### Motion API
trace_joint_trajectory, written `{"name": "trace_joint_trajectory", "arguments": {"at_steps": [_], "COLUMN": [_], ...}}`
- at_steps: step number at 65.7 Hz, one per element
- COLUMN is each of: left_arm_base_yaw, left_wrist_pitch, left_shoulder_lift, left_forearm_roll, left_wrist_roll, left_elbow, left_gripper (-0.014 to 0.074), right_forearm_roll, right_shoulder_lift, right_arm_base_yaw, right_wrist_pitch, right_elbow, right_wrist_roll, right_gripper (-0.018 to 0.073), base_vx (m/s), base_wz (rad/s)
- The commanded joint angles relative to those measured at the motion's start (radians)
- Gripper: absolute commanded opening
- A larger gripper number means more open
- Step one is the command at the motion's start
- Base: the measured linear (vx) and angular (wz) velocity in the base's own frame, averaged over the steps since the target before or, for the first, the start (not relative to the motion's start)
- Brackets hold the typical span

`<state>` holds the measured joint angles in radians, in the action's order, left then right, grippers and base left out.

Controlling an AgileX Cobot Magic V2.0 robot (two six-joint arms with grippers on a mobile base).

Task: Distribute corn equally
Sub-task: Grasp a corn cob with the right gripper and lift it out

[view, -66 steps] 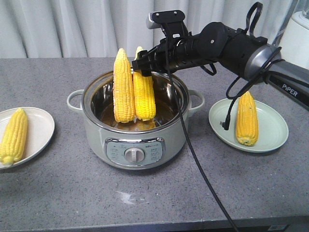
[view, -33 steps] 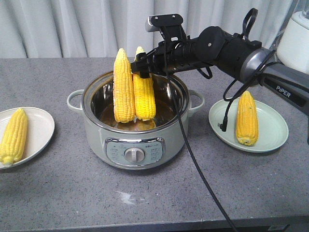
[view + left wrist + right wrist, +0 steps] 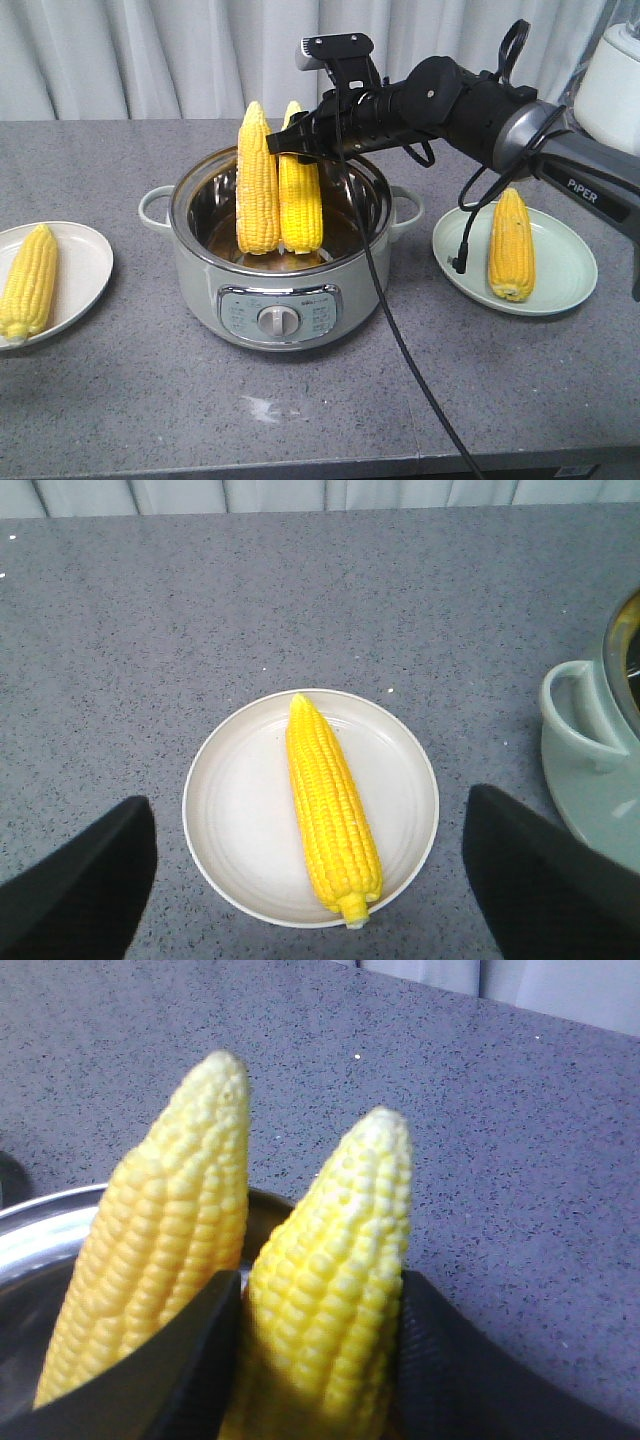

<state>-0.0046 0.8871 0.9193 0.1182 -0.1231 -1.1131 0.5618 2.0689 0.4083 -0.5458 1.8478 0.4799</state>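
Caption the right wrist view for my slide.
Right gripper, jaws clasping the right cob beside the left cob, both upright in the pot.

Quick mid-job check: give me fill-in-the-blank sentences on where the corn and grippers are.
1. The electric pot holds ___ upright corn cobs.
2. The right gripper grips the brighter cob inside the ___.
3. The left gripper hovers over the white plate, jaws ___.
4. The green plate holds ___ lying cob.
Missing: two, pot, open, one.
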Motion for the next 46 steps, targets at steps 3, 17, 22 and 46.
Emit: {"name": "trace_joint_trajectory", "arguments": {"at_steps": [3,17,22,46], "left_arm_base_yaw": [-0.003,-0.003,-0.003,-0.003], "left_wrist_pitch": [-0.061,-0.061,-0.061,-0.061], "left_shoulder_lift": [-0.006,-0.006,-0.006,-0.006], "left_forearm_roll": [0.000,0.000,0.000,0.000], "left_wrist_roll": [-0.009,-0.009,-0.009,-0.009], "left_elbow": [-0.026,-0.026,-0.026,-0.026], "left_gripper": [0.0587,0.0587,0.0587,0.0587], "right_forearm_roll": [0.029,0.040,0.039,-0.092], "right_shoulder_lift": [-0.052,-0.056,-0.067,-0.211], "right_arm_base_yaw": [-0.005,-0.005,-0.006,-0.014], "right_wrist_pitch": [0.042,0.042,0.041,-0.005], "right_elbow": [0.027,0.027,0.027,0.027], "right_wrist_roll": [0.007,0.008,0.008,-0.041], "right_gripper": [0.0132,0.0084,0.0085,0.0090], "base_vx": [0.00,0.00,0.00,0.00], "base_wz": [0.00,0.00,0.00,0.00]}}
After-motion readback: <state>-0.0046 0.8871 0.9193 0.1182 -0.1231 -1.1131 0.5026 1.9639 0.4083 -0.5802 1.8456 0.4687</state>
